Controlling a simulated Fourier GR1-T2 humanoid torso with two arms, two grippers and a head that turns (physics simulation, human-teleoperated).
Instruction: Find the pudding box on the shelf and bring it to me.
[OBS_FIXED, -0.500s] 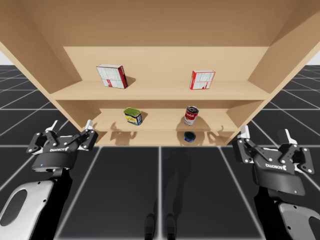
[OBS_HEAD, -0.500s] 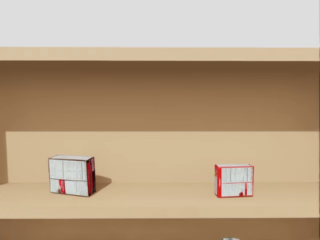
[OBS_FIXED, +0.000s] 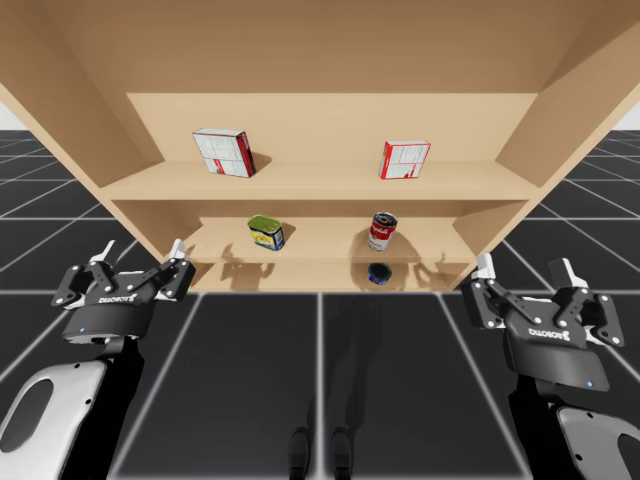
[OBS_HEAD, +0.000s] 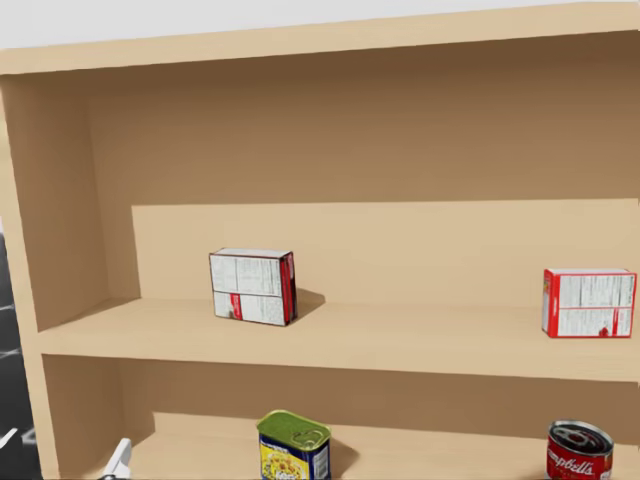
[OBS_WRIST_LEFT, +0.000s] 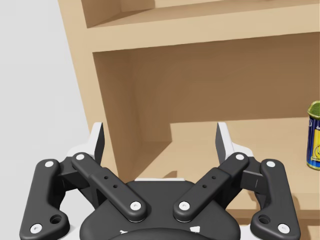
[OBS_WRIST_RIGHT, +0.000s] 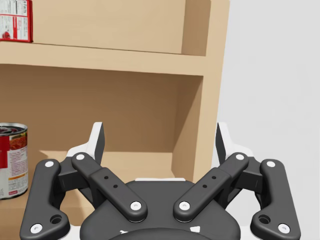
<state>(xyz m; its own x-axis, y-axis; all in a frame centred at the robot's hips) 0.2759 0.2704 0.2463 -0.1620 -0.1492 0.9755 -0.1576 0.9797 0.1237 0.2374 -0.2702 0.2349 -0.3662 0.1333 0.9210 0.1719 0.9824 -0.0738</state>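
Pudding box on upper shelf board, both grippers spread and holding nothing.

We find the pudding box (OBS_FIXED: 223, 152), white with a dark red side, standing on the shelf's (OBS_FIXED: 300, 183) upper board toward its left end. Its long axis lies level along the board, broad white face to the front, turned slightly so that the dark red narrow end shows on its right. A red box (OBS_FIXED: 404, 159) stands well apart toward the right end. Our left gripper (OBS_FIXED: 141, 252) and right gripper (OBS_FIXED: 527, 268) hang before the shelf's lower front corners, fingers wide apart.
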